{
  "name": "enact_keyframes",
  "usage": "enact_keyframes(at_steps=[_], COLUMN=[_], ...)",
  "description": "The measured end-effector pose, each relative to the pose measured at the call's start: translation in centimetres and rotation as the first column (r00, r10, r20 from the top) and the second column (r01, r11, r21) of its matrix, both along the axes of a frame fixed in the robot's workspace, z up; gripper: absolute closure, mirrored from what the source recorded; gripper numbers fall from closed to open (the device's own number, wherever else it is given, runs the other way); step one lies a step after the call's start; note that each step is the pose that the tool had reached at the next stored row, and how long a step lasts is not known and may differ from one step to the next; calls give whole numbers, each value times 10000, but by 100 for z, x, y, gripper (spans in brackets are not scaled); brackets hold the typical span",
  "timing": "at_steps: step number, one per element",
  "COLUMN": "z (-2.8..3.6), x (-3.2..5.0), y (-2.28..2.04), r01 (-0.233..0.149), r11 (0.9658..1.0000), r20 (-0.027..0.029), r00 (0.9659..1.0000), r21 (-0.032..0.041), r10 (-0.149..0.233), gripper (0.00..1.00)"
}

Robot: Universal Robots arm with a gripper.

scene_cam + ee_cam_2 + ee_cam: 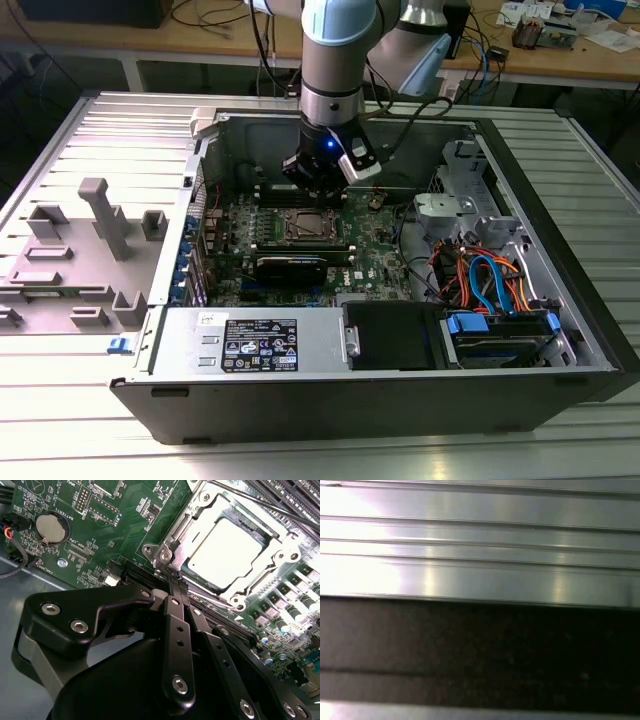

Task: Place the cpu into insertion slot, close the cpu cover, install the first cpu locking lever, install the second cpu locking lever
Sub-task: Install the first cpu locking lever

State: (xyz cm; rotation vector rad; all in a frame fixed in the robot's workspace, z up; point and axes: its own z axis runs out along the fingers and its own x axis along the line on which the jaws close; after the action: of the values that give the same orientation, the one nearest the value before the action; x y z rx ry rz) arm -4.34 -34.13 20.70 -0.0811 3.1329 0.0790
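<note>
Tool [174, 582], fingers pressed together, tips touching the corner of the cpu cover [280, 557], which lies flat around the cpu [227, 550], upper right of frame.

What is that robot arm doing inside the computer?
It is working at the cpu slot on the computer's green board. The cpu already sits in its slot, and the cover, a thin metal frame, lies closed over it. The gripper is shut, with its tips right at a corner of the cover, by a thin locking lever that runs along the cover's edge.
</note>
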Motion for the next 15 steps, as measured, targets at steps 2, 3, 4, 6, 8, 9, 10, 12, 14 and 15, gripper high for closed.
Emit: enact_keyframes(at_steps=[2,3,4,6,8,9,10,12,14,15], z=[-1,0,2,4,5,5,10,14,19,19], x=[1,1,1,1,1,1,1,1,1,1], y=[0,0,1,1,0,0,0,0,0,0], r01=[-2,-1,-2,-2,-1,-2,-1,-2,-1,-1], r11=[10000,10000,10000,10000,10000,10000,10000,10000,10000,10000], r20=[1,2,2,2,2,1,2,2,0,2], r00=[10000,10000,10000,10000,10000,10000,10000,10000,10000,10000], r21=[1,2,3,4,2,2,2,1,-1,2], r10=[2,1,2,2,1,2,1,2,1,1], gripper=[89,89,89,89,89,89,89,89,89,89])
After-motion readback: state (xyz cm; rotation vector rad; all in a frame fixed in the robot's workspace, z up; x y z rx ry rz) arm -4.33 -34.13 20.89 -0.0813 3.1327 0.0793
